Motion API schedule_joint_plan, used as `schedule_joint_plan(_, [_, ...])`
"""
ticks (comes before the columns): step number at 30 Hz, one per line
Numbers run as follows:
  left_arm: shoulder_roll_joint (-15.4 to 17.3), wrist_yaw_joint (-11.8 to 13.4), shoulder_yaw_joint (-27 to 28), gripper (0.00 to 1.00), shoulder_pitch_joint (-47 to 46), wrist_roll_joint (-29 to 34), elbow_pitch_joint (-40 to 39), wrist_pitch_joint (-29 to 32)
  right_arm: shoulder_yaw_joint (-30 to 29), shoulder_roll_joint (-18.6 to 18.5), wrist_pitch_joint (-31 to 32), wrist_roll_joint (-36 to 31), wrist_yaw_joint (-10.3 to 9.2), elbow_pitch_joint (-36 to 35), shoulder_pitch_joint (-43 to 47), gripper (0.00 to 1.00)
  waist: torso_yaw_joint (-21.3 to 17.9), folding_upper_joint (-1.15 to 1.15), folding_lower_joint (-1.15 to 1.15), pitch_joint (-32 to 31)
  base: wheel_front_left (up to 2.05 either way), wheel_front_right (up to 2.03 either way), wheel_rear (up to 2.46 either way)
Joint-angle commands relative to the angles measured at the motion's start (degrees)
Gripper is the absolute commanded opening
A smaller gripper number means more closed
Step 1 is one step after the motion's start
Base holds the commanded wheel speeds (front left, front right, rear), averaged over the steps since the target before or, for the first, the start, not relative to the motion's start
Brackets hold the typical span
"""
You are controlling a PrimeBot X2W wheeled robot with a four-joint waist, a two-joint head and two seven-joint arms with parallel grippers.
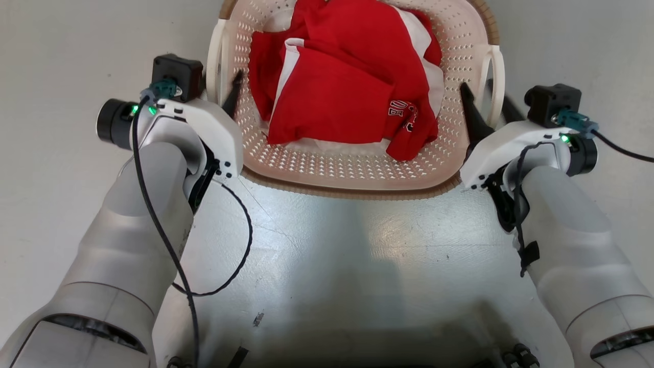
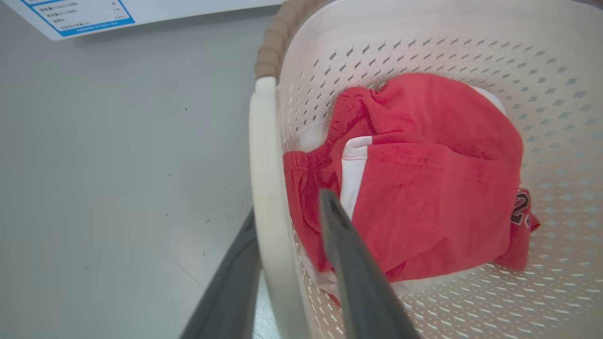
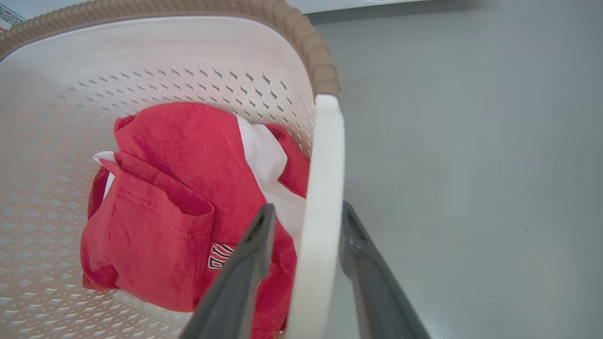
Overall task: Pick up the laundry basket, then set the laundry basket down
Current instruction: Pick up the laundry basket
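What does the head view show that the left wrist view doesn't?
Head view alone of the two: the right claw straddling the right handle of the laundry basket, plus the left forearm and right forearm. Left wrist view alone: a white sheet with blue print at its top left. Both: the basket, the red and white clothing in it, and the left claw with a finger each side of the left handle.

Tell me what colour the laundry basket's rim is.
The rim is brown with a ribbed, woven look, clearest in the right wrist view.
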Motion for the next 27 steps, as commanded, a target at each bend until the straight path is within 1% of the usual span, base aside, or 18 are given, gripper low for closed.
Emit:
schedule_joint_plan(1, [1.8, -0.3, 0.7, 0.00, 0.2, -0.5, 0.0, -0.3, 1.3, 1.1, -0.6, 0.4, 0.35, 0.2, 1.9, 0.00, 0.0, 0.00, 0.00, -0.1, 0.00, 0.00, 0.00])
schedule_joint_plan(8, [1.3, -0.1, 1.0, 0.00, 0.8, -0.6, 2.3, -0.3, 2.8, 1.1, -0.6, 0.0, 0.35, 2.3, 1.8, 0.00, -0.1, 0.00, 0.00, -2.6, 0.00, 0.00, 0.00])
schedule_joint_plan(11, [0.7, -0.2, 0.9, 0.00, 1.6, -1.0, 3.8, -0.3, 4.5, 1.1, -0.6, 0.5, 0.35, 3.6, 1.9, 0.00, 0.0, 0.00, 0.00, -4.2, 0.00, 0.00, 0.00])
schedule_joint_plan(14, [0.0, -0.2, 0.7, 0.00, 2.6, -1.6, 5.1, -0.3, 6.6, 1.1, -0.5, 2.1, 0.35, 5.0, 2.1, 0.00, 0.0, 0.00, 0.00, -6.2, 0.00, 0.00, 0.00])
schedule_joint_plan(19, [-0.6, -0.3, 0.2, 0.00, 4.7, -2.7, 6.5, 0.4, 10.9, 1.1, 1.6, 5.6, 0.35, 6.0, 3.3, 0.00, 0.1, 0.00, 0.00, -10.2, 0.00, 0.00, 0.00])
schedule_joint_plan(27, [-1.2, -0.3, -1.5, 0.00, 9.3, -4.9, 7.2, 3.8, 17.1, 1.1, 5.9, 10.6, 0.35, 6.1, 6.4, 0.00, -0.1, 0.00, 0.00, -18.3, 0.00, 0.00, 0.00])
